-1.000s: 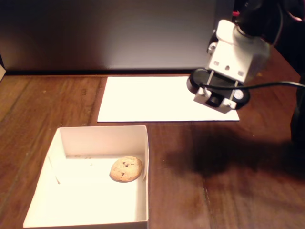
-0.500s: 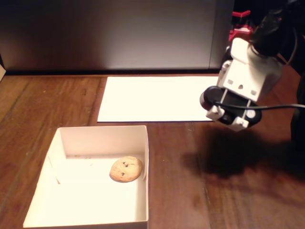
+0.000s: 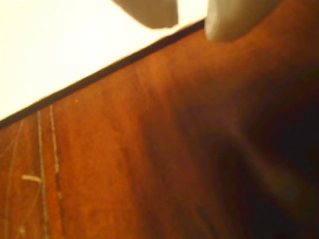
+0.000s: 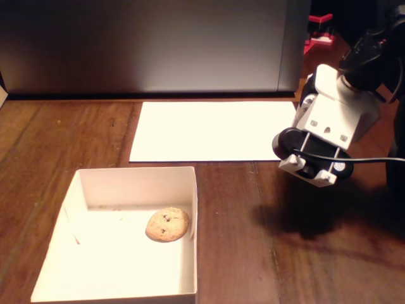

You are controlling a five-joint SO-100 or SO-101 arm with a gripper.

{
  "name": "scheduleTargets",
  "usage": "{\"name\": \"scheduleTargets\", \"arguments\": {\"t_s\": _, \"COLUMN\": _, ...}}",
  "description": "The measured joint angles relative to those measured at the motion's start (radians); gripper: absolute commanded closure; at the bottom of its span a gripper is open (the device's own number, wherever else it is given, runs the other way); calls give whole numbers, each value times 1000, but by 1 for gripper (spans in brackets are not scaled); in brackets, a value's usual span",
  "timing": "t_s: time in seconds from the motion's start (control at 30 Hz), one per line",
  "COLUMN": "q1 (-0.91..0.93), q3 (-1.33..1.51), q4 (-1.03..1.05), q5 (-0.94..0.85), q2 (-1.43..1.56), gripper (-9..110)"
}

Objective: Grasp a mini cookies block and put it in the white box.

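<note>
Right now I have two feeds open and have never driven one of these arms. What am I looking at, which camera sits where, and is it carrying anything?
The white and black machine at the right of the fixed view is a small robot arm. Its hand itself is hard to make out there. That picture comes from a camera standing still in front of the wooden table.

The other picture comes from a camera riding on the arm's wrist. It looks down at the wood, with the two tips of the hand at the top edge and nothing between them.

On the table lie a flat white paper sheet and the white box. The mini cookie lies inside the box, near its right wall.
</note>
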Motion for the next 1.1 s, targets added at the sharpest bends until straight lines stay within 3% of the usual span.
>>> {"name": "scheduleTargets", "arguments": {"t_s": 0.7, "q1": -190, "q3": 124, "q4": 117, "q5": -20, "q2": 368, "gripper": 102}}
{"name": "scheduleTargets", "arguments": {"t_s": 1.1, "q1": -291, "q3": 140, "q4": 129, "q5": 3, "q2": 376, "gripper": 102}}
